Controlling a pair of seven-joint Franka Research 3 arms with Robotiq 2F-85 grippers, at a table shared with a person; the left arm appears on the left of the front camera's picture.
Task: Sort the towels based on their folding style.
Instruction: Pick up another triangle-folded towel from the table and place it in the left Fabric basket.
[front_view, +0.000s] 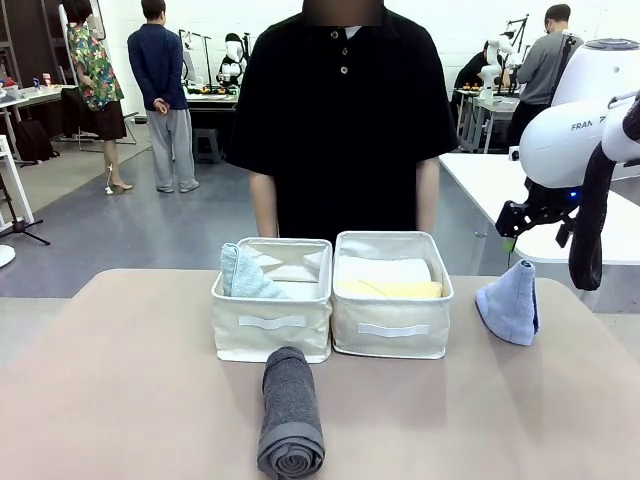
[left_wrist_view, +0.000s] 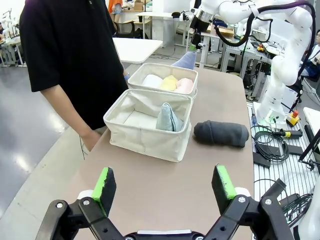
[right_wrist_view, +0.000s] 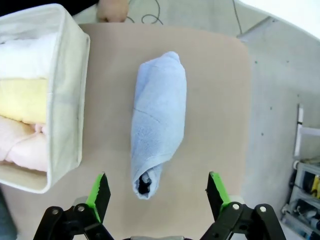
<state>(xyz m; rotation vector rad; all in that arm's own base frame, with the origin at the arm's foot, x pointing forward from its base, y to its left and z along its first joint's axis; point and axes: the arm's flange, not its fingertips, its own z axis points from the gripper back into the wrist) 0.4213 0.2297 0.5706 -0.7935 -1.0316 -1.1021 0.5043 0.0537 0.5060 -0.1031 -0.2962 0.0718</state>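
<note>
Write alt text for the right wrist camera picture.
A periwinkle terry towel folded into a cone sits on the tan table, framed by the open right tool's green-padded fingers. Beside it, a cream fabric bin holds white, yellow and pink rolled towels.

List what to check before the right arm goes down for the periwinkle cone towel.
1. Right gripper open: ok, jaws wide.
2. Periwinkle cone towel lined up under it: ok, slightly off centre in the right wrist view.
3. Cone apart from the right bin: ok.
4. Left bin, holding the mint cone towel, has room: ok.
5. Person's hand clear of the cone: ok, at the far edge of the table.
6. Height above the cone: ok, just a few cm.
</note>
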